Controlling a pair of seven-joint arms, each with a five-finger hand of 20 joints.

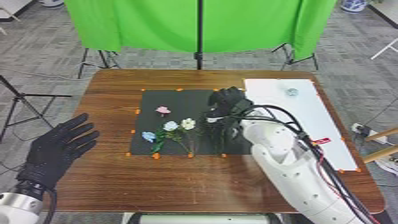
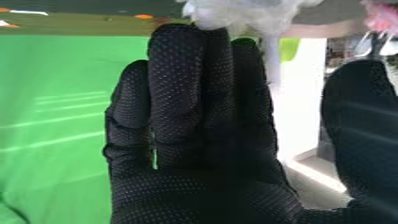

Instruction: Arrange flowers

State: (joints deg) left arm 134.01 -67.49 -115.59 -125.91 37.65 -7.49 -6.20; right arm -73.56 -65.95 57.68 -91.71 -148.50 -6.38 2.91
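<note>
1. Letting go of a white flower looks like the step in hand: the flowers lie on the black mat (image 1: 178, 98), and the small clear vessel (image 1: 292, 92), probably the vase, stands apart on the white sheet (image 1: 306, 112), towards the table's far right corner.
2. The right hand (image 1: 229, 100) is over the mat's right part, its fingers straight and its thumb held well away from them. A white bloom (image 2: 240, 14) is just by the fingertips, its pale stem between fingers and thumb; I see no grip on it, though contact is hard to tell.
3. Next, I judge, thumb and fingers must open clear of that stem, then move empty to the vessel. Too quick a move could drag the bloom.
4. The left hand (image 1: 60, 150) is open and empty by the table's left edge, clear of the work.
5. Nearer the table's left side lie a pink flower (image 1: 163, 110), a blue flower (image 1: 148, 136), a white flower (image 1: 171, 126) and a cream flower (image 1: 187, 123). The last three are bunched with leafy stems, so lifting one might drag another.
6. Black cables (image 1: 289, 120) loop along the right arm (image 1: 289, 170), which spans the near right part of the table (image 1: 178, 187); they could brush the sheet or stems.
</note>
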